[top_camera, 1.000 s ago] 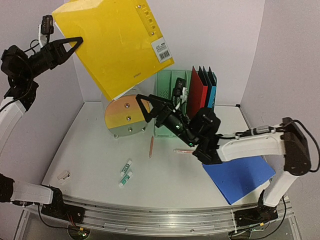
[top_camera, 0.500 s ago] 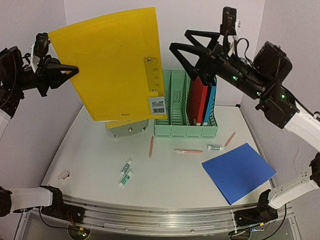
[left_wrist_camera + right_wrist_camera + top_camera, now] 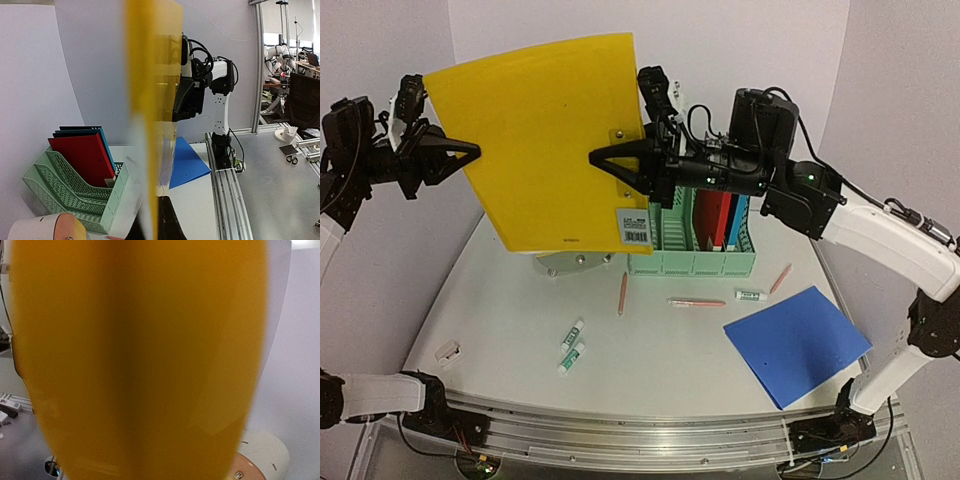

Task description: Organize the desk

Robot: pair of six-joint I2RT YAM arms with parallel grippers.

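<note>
A large yellow folder (image 3: 545, 140) hangs upright in the air above the back left of the white desk (image 3: 660, 350). My left gripper (image 3: 472, 150) is shut on its left edge. In the left wrist view the folder (image 3: 150, 100) runs edge-on between the dark fingers of that gripper (image 3: 159, 200). My right gripper (image 3: 597, 158) reaches in from the right, its fingers drawn together over the folder's right edge near the barcode label. The right wrist view is filled by blurred yellow folder (image 3: 140, 360), which hides the fingers.
A mint-green file rack (image 3: 690, 262) at the back holds a red folder (image 3: 712, 215) and blue ones. A blue folder (image 3: 798, 342) lies flat at the right. Pencils (image 3: 622, 293), small tubes (image 3: 571, 333) and a white item (image 3: 447, 351) are scattered. A round drawer unit (image 3: 575, 262) peeks from under the yellow folder.
The right arm moved a little higher and over to the folder's right edge, and its jaws went from wide open to closed there. The left gripper turned the folder more upright.
</note>
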